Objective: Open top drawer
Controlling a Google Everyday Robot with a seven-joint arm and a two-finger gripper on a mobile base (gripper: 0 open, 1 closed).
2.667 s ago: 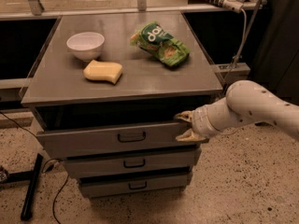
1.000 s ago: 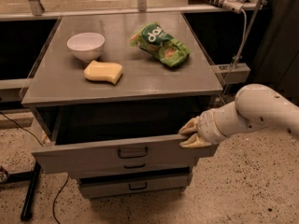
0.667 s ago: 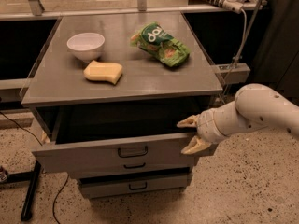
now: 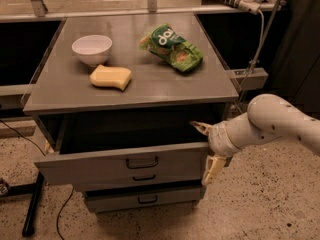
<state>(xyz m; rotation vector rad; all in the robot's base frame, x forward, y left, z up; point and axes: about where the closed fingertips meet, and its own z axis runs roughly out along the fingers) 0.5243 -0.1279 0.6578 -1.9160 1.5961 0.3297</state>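
Your robot's arm (image 4: 282,118) is a smooth, rounded white shell with small dark specks, narrowing to a ringed wrist. Its gripper (image 4: 199,153), at the top drawer's (image 4: 90,166) right end, has two tapered cream fingers (image 4: 214,168) spread apart.

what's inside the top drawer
The top drawer is pulled out; its inside looks dark, nothing visible. The front hides its floor, the tabletop its back. The gripper is at its right front corner, jaws open.
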